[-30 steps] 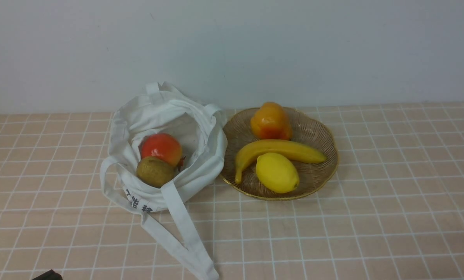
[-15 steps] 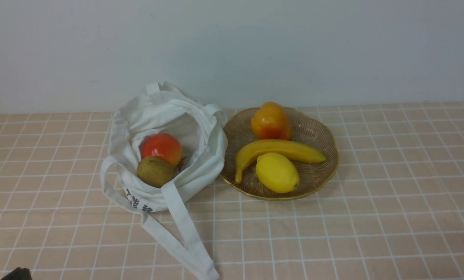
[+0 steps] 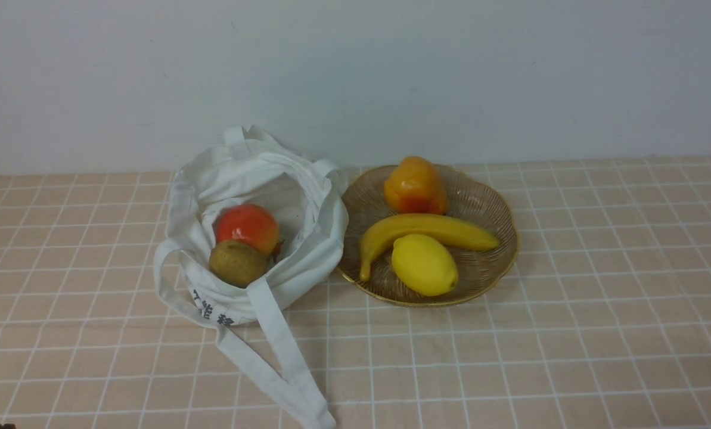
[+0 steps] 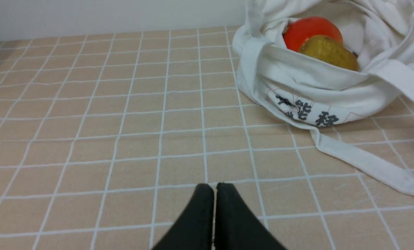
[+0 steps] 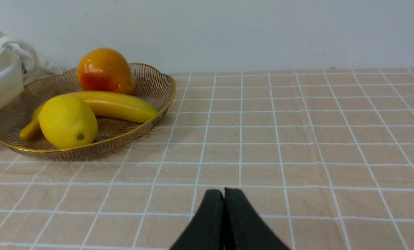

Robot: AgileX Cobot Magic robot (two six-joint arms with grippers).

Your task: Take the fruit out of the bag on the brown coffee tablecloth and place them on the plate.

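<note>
White cloth bag (image 3: 307, 286) still to be emptied: red fruit (image 3: 247, 226) and brown-green fruit (image 3: 238, 263) are held inside it, the plate (image 3: 486, 280) beside it on the right. Left gripper (image 4: 215, 187) and right gripper (image 5: 224, 192) are closed, empty; opening over the bag is probably needed next.

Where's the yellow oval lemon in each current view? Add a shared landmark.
Front: right of centre, front part of the golden wire plate, lemon.
Left wrist: lemon not in it.
Right wrist: at the picture's left, lemon on the same plate.
Shared landmark: white cloth bag, at least partly visible in all three.
</note>
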